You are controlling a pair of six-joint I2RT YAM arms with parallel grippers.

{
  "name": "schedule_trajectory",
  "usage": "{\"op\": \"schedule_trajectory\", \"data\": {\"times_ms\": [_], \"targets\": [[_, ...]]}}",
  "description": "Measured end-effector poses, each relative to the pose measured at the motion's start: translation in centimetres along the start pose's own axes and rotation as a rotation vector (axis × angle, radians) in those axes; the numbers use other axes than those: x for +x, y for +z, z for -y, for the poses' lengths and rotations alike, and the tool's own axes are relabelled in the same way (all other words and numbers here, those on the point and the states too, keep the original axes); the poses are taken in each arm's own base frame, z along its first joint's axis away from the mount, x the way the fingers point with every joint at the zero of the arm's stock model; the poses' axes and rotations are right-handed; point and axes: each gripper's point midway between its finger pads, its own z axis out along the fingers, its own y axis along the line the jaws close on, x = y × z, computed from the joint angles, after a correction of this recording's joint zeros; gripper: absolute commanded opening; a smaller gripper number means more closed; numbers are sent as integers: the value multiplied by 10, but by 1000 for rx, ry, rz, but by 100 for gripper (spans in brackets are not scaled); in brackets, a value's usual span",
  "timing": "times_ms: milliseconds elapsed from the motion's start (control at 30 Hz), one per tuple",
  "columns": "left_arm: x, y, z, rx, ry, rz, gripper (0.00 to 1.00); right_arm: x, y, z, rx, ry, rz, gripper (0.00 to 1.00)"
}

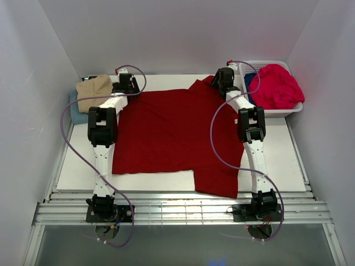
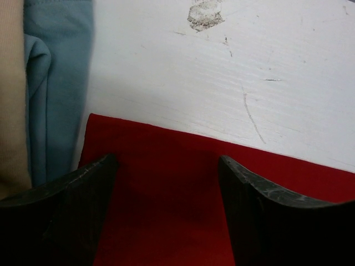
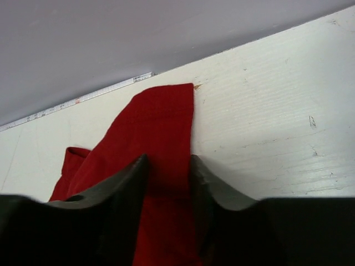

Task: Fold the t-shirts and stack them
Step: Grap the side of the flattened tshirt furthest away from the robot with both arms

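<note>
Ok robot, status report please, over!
Left gripper open over far edge of dark red t-shirt. Right gripper closed on its far sleeve. Shirt spread flat, unfolded. Nothing blocking.

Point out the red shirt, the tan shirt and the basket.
red shirt [image 1: 166, 133]: top view, middle of its body.
tan shirt [image 1: 93, 88]: top view, middle of the folded top.
basket [image 1: 274, 113]: top view, its near wall.

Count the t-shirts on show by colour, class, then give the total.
Dark red t-shirt: 1
Tan t-shirt: 1
Light blue t-shirt: 1
Pinkish-red t-shirt: 1
Deep blue t-shirt: 1
Total: 5
</note>
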Motion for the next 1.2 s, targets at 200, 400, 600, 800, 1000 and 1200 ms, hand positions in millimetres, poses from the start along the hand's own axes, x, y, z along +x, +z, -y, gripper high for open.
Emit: {"op": "schedule_trajectory", "data": {"times_ms": [200,400,600,800,1000,1200], "targets": [[1,-1,-1,-3,1,-3,84,0,0,-1,-4,5,2,12],[2,-3,-4,-15,-3,-2,82,7,0,2,-25,8,13,8],[9,-15,-14,-42,-12,2,82,2,-29,-1,-53,-18,9,8],[2,-17,-18,-59,1,23,83,-58,-70,-32,-133,-52,93,8],[-19,-11,-9,-35,17,72,83,-93,-97,-47,-170,-95,165,8],[-13,4,-8,-37,38,70,83,-62,-97,-29,-139,-134,103,8]]}}
